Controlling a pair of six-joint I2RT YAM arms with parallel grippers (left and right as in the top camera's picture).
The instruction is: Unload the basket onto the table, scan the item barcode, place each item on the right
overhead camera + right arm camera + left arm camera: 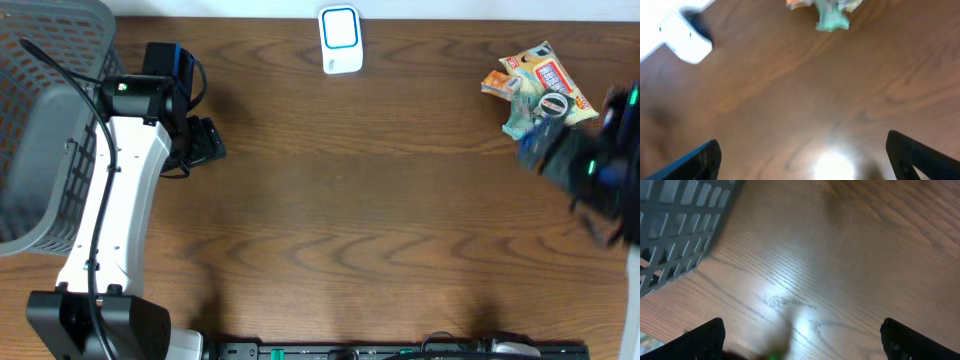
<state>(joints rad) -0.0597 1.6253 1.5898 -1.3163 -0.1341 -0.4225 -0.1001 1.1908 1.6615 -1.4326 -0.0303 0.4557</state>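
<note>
The crinkled orange-and-teal snack packet (528, 88) is seen lying at two o'clock on the brown wooden surface (380, 220), ungripped. The white scanner block (340, 40) is set at twelve o'clock, presumably for presenting barcodes. Both the right end effector (801, 152) and left end effector (802, 337) are held apart, empty.

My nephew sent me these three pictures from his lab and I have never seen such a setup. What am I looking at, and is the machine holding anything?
Two robot arms work at a wooden table. One picture looks down from above; the other two come from cameras on each wrist. The left gripper is open over bare wood beside a grey basket. The right gripper is open too, near a snack packet. A white scanner stands at the far edge. Nothing is held.
</note>
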